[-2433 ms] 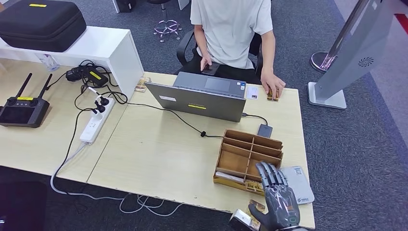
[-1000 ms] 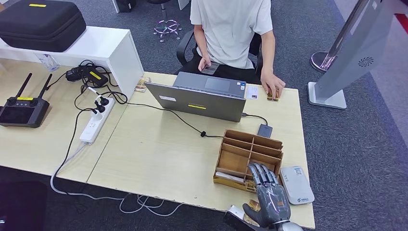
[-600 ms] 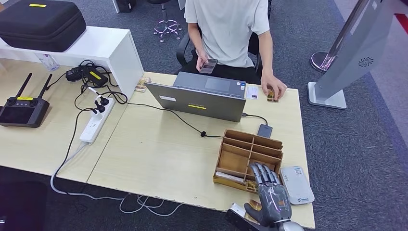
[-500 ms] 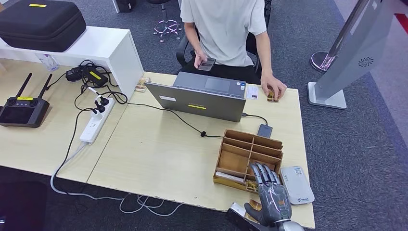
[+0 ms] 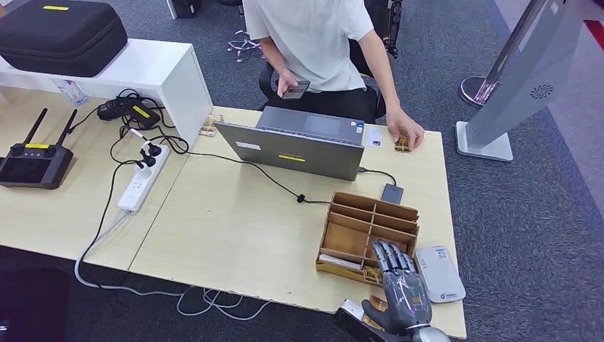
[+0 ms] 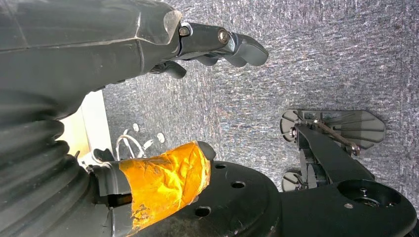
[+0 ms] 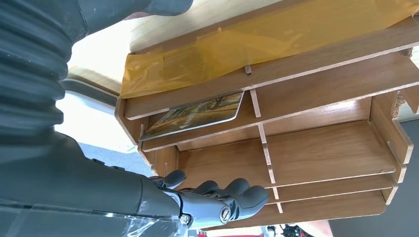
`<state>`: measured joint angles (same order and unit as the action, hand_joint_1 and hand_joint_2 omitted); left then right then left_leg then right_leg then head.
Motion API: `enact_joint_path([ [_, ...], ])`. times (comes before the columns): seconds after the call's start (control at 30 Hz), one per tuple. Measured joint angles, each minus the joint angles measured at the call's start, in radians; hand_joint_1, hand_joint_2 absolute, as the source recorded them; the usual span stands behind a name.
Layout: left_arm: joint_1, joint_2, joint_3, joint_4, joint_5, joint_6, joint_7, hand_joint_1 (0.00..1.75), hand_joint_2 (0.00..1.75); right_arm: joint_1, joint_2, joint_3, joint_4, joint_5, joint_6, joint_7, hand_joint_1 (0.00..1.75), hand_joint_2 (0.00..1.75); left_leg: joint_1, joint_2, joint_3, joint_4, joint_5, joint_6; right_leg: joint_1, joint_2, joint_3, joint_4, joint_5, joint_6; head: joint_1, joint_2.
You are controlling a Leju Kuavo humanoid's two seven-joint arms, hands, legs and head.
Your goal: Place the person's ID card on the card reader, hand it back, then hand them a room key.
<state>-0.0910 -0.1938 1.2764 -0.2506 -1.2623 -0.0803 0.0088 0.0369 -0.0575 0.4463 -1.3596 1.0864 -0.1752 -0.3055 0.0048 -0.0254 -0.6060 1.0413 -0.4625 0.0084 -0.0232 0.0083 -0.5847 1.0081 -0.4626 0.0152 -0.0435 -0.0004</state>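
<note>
My right hand (image 5: 401,288) hovers with fingers together over the near right corner of the wooden card organizer (image 5: 356,228), holding nothing. In the right wrist view the hand (image 7: 197,202) is above the organizer (image 7: 316,143), where a patterned key card (image 7: 195,116) lies in one compartment. The white card reader (image 5: 439,273) lies just right of the hand. At the far edge a small white card (image 5: 374,137) lies by the laptop, and the person's hand (image 5: 406,132) rests on a small patterned card (image 5: 403,144). My left hand (image 6: 148,39) hangs over the carpet, holding nothing.
A grey laptop (image 5: 292,149) stands between me and the seated person, who holds a phone (image 5: 295,89). A cable runs to a small black box (image 5: 391,193) behind the organizer. A power strip (image 5: 142,182), remote controller (image 5: 32,162) and black case (image 5: 60,32) sit left.
My right hand moved left from over the card reader to the organizer's near corner, then stayed. The person leaned to the left and lifted the phone.
</note>
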Motion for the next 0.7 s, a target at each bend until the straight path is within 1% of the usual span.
enact_joint_path([
  [0.4, 0.000, 0.000, 0.000, 0.000, 0.000, 0.000, 0.000, 0.00, 1.75, 0.000, 0.003, -0.001, 0.001, 0.000, 0.000, 0.000, 0.00, 1.75, 0.000, 0.000, 0.000, 0.000, 0.000, 0.000, 0.000, 0.000, 0.000, 0.000, 0.000, 0.000, 0.000, 0.000],
  [0.53, 0.000, 0.000, 0.000, 0.000, 0.000, 0.000, 0.000, 0.00, 1.75, 0.000, 0.003, -0.001, 0.001, -0.002, 0.000, -0.002, 1.75, 1.75, 0.000, 0.000, 0.000, 0.000, 0.000, 0.000, 0.000, 0.000, 0.000, 0.000, 0.000, 0.000, 0.000, 0.000],
  [0.7, 0.000, 0.000, 0.000, 0.000, 0.000, 0.000, 0.000, 0.00, 1.75, 0.001, 0.003, -0.006, 0.000, -0.029, -0.001, -0.034, 1.75, 1.75, 0.000, 0.000, 0.000, 0.000, 0.000, 0.000, 0.000, 0.000, 0.000, 0.000, 0.000, 0.000, 0.000, 0.000],
])
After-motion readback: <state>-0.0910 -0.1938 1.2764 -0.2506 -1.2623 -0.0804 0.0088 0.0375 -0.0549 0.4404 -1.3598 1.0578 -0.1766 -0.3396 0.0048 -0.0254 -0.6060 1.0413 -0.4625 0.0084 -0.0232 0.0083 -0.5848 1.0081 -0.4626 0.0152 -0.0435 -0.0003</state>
